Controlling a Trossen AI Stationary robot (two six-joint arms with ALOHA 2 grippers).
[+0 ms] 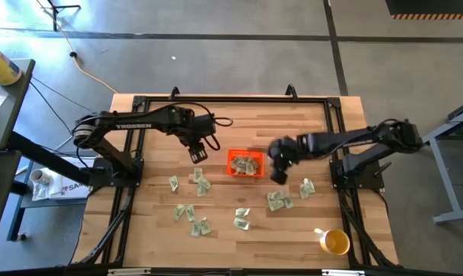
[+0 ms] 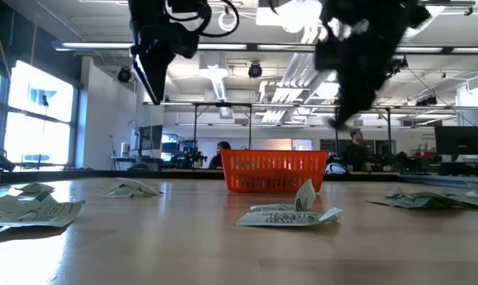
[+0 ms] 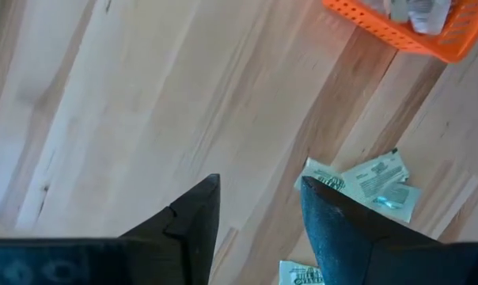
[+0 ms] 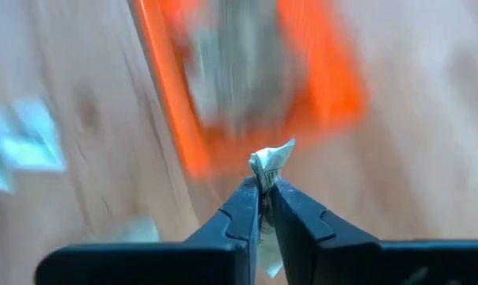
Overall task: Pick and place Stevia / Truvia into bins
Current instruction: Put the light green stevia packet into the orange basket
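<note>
An orange bin (image 1: pixel 245 163) stands mid-table with several packets inside. Pale green and white Stevia packets lie scattered on the wood near it, such as one pair (image 1: pixel 201 182) and another (image 1: pixel 278 201). My right gripper (image 4: pixel 262 190) hangs just right of the bin (image 4: pixel 247 87), above the table, shut on one packet (image 4: pixel 271 161). My left gripper (image 3: pixel 259 202) hovers open left of the bin (image 3: pixel 397 24), above bare wood, with packets (image 3: pixel 366 184) lying beyond its fingertips. My right gripper pinches a crumpled packet between its two fingertips, with the packet's free end (image 4: pixel 275 155) sticking out past them. The fingers slant downward from the table's right side. The packet is lifted clear of the table.
A yellow cup (image 1: pixel 335 242) stands near the table's front right corner. More packets lie toward the front (image 1: pixel 193 221) and at the right (image 1: pixel 307 187). A black frame rail (image 1: pixel 231 100) runs around the tabletop.
</note>
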